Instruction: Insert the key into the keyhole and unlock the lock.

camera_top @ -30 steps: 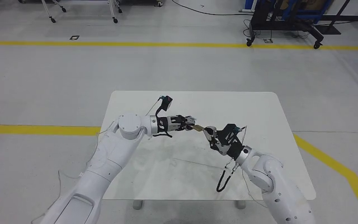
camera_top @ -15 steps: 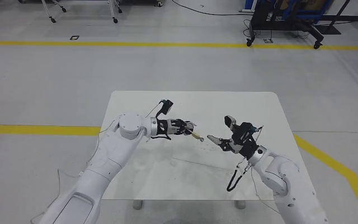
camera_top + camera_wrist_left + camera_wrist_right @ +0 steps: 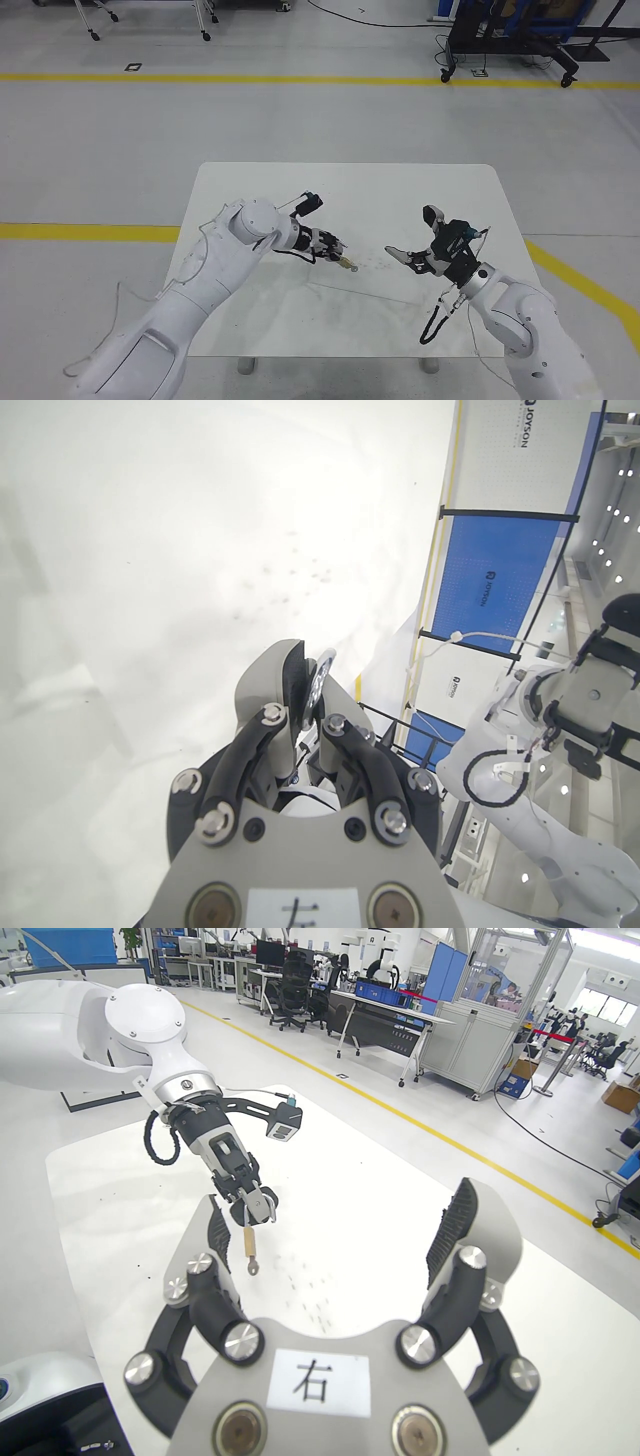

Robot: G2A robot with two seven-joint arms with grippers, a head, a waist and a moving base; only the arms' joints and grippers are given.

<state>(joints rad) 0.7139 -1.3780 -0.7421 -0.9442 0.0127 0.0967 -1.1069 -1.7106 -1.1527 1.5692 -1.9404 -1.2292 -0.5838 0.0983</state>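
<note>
A small brass padlock point(image 3: 248, 1241) hangs from my left gripper point(image 3: 255, 1208), which is shut on its silver shackle point(image 3: 272, 1206). A key point(image 3: 253, 1268) sticks out of the lock's underside. In the top view the lock with the key point(image 3: 347, 263) hangs just over the middle of the white table point(image 3: 450, 190), below my left gripper point(image 3: 335, 247). The left wrist view shows my left gripper point(image 3: 312, 680) pinching a silver metal part point(image 3: 320, 677). My right gripper point(image 3: 411, 232) stands open to the right of the lock, apart from it, with nothing between its fingers point(image 3: 452, 1223).
The white table top point(image 3: 375, 1168) carries a few small dark specks near the lock. Its right half and far side are bare. Yellow floor lines, desks and office chairs lie beyond the table.
One second ago my right gripper was at the key beside the left gripper. It has since let go, opened and drawn back to the right. My left gripper has tipped downward with the lock.
</note>
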